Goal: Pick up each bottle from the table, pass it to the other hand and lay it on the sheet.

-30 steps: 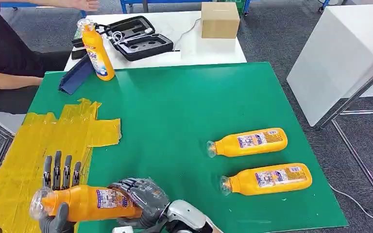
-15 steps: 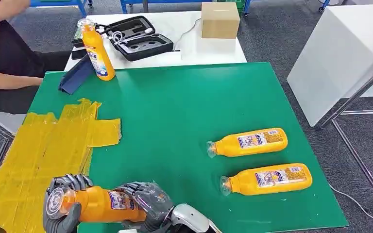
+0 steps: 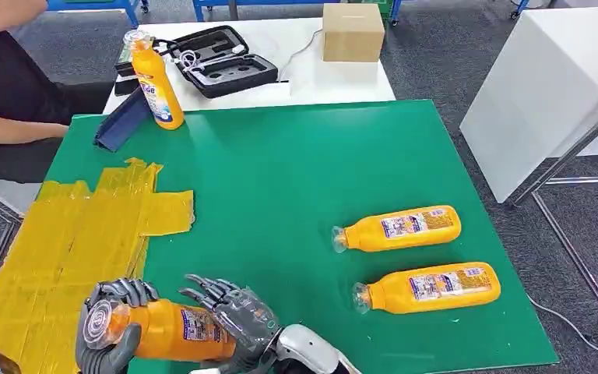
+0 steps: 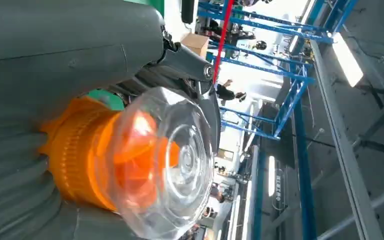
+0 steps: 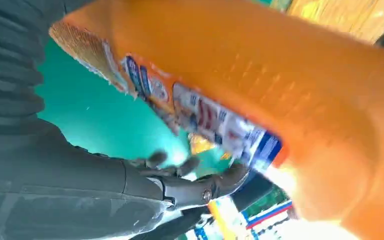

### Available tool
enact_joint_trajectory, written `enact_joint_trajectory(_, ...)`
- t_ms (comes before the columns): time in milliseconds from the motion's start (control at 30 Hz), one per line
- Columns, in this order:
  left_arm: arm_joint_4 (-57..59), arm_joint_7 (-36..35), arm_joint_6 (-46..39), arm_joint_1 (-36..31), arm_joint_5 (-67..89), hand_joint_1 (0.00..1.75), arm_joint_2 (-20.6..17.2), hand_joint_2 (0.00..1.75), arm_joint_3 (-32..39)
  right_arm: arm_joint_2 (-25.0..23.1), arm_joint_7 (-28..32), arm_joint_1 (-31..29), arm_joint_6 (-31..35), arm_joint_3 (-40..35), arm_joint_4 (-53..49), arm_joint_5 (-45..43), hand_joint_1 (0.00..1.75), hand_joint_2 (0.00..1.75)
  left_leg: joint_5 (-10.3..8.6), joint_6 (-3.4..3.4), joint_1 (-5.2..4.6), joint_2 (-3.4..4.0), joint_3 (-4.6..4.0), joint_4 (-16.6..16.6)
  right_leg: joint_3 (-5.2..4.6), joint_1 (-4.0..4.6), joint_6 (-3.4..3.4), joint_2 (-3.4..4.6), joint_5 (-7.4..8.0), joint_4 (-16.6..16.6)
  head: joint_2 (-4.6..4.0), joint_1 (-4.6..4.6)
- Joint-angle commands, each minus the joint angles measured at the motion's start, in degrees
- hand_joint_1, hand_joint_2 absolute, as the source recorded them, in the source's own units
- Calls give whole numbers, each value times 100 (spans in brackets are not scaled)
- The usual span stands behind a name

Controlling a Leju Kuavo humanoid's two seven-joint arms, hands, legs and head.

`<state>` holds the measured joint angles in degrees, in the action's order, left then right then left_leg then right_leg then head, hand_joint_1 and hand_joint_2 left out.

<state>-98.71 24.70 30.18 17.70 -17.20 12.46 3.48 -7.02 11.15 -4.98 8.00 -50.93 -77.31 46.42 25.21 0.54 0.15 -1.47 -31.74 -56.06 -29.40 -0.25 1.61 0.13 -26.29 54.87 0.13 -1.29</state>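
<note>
Green bench (image 3: 296, 179) before you: your left hand (image 3: 109, 331) grips the orange bottle (image 3: 171, 331) at its neck, just beside the yellow sheet (image 3: 78, 241); your right hand (image 3: 233, 315) behind it has fingers spread, released

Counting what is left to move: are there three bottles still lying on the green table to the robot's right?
No, the head view shows two bottles lying there, one bottle and a second bottle nearer the robot.
</note>
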Motion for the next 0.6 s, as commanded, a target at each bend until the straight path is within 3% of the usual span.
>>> enact_joint_trajectory(33,-163,55,-352,-7,467,175,-105,175,35,314,-117,613,222,447,-727,99,0,0,3,-1,3,-9,10,5,18,4,0,-17,-6,-10,0,0)
enact_joint_trajectory(200,-842,54,-996,-1,1423,175,-49,175,518,644,-24,941,31,1282,-1930,123,0,0,10,0,10,-14,1,-9,17,11,2,-27,-11,-7,0,0)
enact_joint_trajectory(333,-1230,255,-1630,9,2396,175,152,175,728,688,-22,1099,20,1437,-2220,203,0,0,7,0,3,-4,-13,-8,4,5,2,-5,-5,1,0,0)
enact_joint_trajectory(400,-1596,487,-2561,-22,3507,175,323,175,682,739,-89,1165,56,1420,-2357,281,0,0,10,1,7,-3,-12,-12,9,9,2,-10,-7,0,0,0)
enact_joint_trajectory(600,-1691,386,-2644,-22,3577,175,318,175,544,737,-105,1162,68,1397,-2357,295,0,0,4,1,2,-4,-8,-2,6,3,2,-6,-2,-3,0,0)
